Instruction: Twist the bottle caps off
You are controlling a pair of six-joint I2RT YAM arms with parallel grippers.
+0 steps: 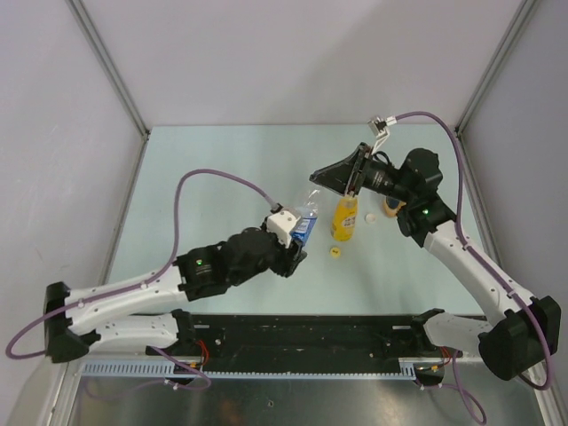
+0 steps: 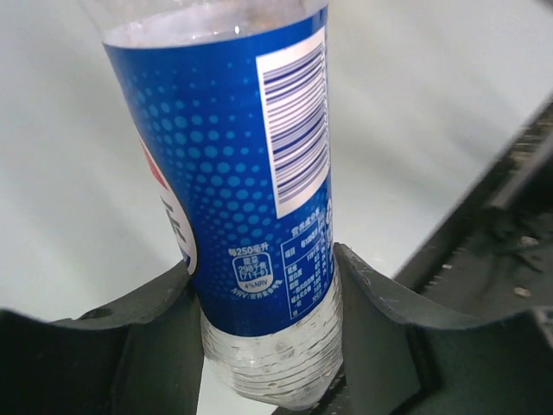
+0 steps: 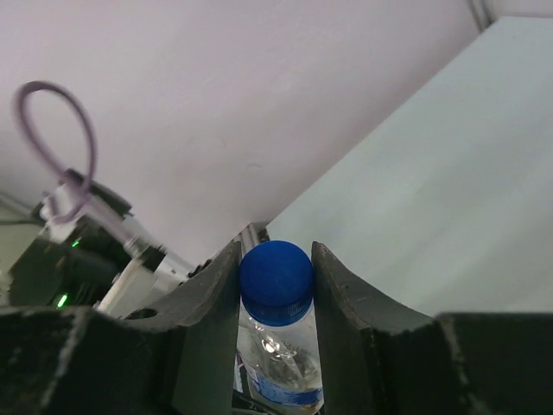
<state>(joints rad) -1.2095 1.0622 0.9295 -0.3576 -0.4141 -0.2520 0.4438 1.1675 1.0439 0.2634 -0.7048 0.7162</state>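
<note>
Top external view: two robot arms meet over the middle of a pale green tabletop [image 1: 222, 160]. The left jaws are clenched around the lower body of a clear bottle [image 1: 306, 224] with a blue label, holding it tilted so its neck points up and away toward the right arm. The right jaws reach in from the right and meet the bottle's top end.

Left wrist view: the clear bottle [image 2: 251, 173] fills the frame. Both dark jaws press against its sides just where the blue label ends and the ribbed clear base begins. A barcode and small print show on the label.

Right wrist view: the right jaws grasp a blue cap [image 3: 276, 277], one on each side and touching it. The cap sits on the neck of the clear bottle [image 3: 276, 367], seen below it.

From above again, a yellow bottle [image 1: 344, 222] stands upright just right of the held bottle. A yellow cap [image 1: 335, 251] lies on the tabletop just in front of it, and a whitish cap [image 1: 372, 219] lies just to its right.
</note>
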